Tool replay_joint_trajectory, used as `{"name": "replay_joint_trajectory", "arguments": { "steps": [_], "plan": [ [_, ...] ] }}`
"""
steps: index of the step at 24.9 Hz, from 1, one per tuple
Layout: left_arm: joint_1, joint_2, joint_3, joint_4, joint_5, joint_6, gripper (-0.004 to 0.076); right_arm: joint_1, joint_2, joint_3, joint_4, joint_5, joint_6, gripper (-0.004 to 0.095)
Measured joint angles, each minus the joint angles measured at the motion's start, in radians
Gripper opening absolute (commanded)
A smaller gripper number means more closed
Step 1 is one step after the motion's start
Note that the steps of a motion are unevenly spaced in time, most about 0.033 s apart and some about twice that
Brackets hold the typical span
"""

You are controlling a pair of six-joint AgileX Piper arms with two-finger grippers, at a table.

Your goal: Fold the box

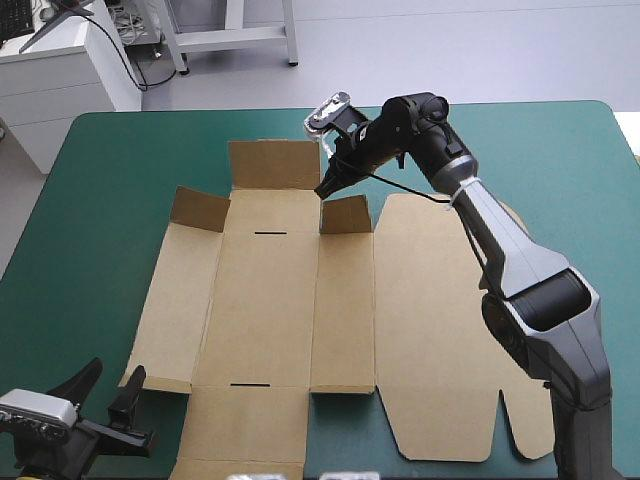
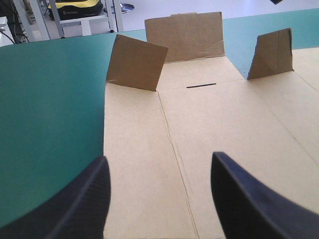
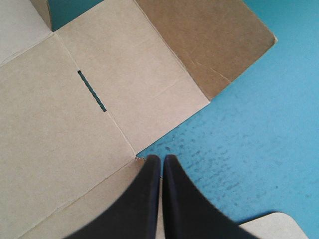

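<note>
Only the high view shows the whole box (image 1: 265,300) flat on the table (image 1: 90,200), its lid panel spread rightward. The right wrist view shows the right gripper (image 3: 161,158) closed in the air above the cardboard at the far end. The left gripper (image 2: 159,158), fingers apart, sits at the box's near left corner.

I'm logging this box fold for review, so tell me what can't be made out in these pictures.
High view: the box's near end is cut by the picture's bottom edge.
High view: the right arm covers much of the lid panel's right edge.
Right wrist view: the right gripper's fingers hide part of the cardboard below them.
</note>
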Motion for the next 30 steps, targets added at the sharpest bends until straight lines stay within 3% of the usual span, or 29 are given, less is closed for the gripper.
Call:
{"name": "replay_joint_trajectory", "arguments": {
  "steps": [6,14,18,21,24,30],
  "plan": [
    [0.000,0.018,-0.013,0.018,0.001,0.000,0.0436,-0.051,-0.036,0.015,0.000,0.011,0.130,0.0001],
    [-0.001,0.258,-0.182,0.086,0.000,0.000,0.0436,-0.145,-0.179,0.241,0.000,-0.031,0.183,0.0001],
    [-0.001,0.494,-0.314,0.082,0.000,0.000,0.0435,-0.179,-0.352,0.490,0.000,-0.157,0.193,0.0000],
    [-0.001,0.699,-0.445,0.080,0.070,-0.002,0.0430,-0.211,-0.528,0.687,0.000,-0.251,0.198,0.0001],
    [-0.001,0.875,-0.552,0.083,0.173,-0.002,0.0426,-0.222,-0.663,0.821,-0.028,-0.267,0.200,0.0000],
    [0.002,1.162,-0.651,0.091,0.275,-0.053,0.0426,-0.223,-0.866,1.067,-0.111,-0.310,0.246,0.0000]
  ]
}}
